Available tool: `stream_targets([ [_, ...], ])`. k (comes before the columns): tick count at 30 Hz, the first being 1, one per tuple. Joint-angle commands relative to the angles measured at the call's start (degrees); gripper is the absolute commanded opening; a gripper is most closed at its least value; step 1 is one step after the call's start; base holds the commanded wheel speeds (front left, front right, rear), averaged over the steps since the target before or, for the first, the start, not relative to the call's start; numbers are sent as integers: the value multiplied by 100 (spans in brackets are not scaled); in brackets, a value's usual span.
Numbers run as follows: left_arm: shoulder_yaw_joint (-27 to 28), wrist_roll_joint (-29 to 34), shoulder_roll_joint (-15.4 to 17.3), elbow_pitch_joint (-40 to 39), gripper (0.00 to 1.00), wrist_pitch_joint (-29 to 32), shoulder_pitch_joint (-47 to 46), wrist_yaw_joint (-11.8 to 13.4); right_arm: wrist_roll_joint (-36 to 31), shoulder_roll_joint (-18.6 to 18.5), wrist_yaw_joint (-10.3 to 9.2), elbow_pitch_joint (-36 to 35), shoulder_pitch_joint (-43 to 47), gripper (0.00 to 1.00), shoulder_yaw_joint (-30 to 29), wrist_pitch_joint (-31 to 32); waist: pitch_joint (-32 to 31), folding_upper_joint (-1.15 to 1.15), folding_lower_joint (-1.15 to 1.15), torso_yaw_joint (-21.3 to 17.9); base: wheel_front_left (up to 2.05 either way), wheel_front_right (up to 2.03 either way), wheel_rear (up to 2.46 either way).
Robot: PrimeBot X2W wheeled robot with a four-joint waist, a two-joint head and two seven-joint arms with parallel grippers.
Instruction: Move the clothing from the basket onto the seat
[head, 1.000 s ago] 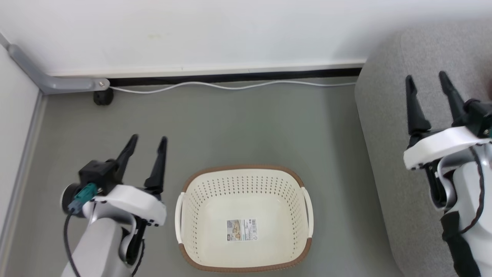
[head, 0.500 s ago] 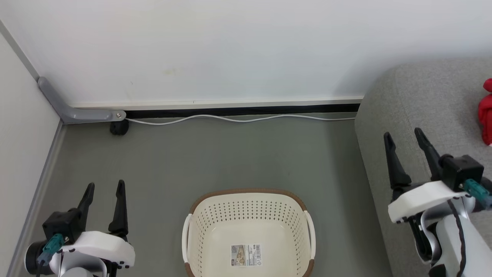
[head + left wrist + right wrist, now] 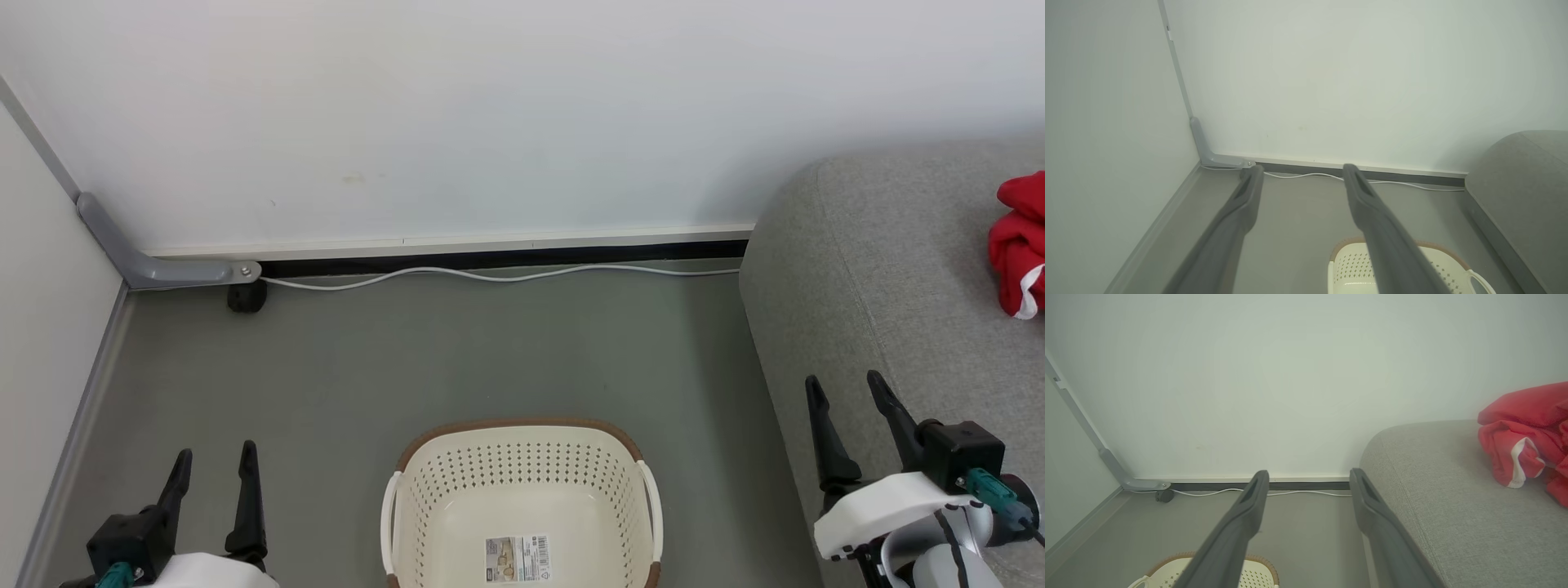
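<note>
- The clothing (image 3: 1523, 441) lies bunched on the seat (image 3: 882, 278). It is red with a white patch, and the right edge of the head view cuts it off, so I cannot tell how far it spreads.
- The basket (image 3: 522, 426) stands on the floor (image 3: 490, 351) to the left of the seat and apart from it. Its bare bottom shows a label (image 3: 517, 559).
- The left gripper (image 3: 215, 456) hangs over the floor to the left of the basket. Its fingers (image 3: 1237, 220) are spread wide and empty.
- The right gripper (image 3: 843, 382) hovers at the seat's edge on the basket side, well apart from the clothing. Its fingers (image 3: 1240, 526) are likewise parted and grip nothing.
- Both grippers point toward the wall (image 3: 522, 106).
- A white cable (image 3: 490, 276) runs along the foot of the wall.
- A grey bracket (image 3: 163, 269) with a black caster (image 3: 246, 298) sits in the left corner.
</note>
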Motion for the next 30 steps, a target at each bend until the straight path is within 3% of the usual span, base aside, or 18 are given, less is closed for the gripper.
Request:
stream_targets([
  [1,214,33,50,-181,100,-35,-71,-38,-61,-6,17,-132,-66,100,82,-35,7,0,0,0,0,0,0],
  [17,226,-15,-95,-169,100,-35,-4,-277,-169,6,17,-89,-191,100,36,-35,-19,0,0,-15,0,0,0],
  [18,51,-8,-159,-16,0,1,91,-249,-127,68,0,32,7,0,-103,0,-16,0,0,-15,0,0,0],
  [30,79,-527,-225,164,0,176,97,-250,404,146,1,136,168,0,-181,160,-38,0,10,-11,0,0,0],
])
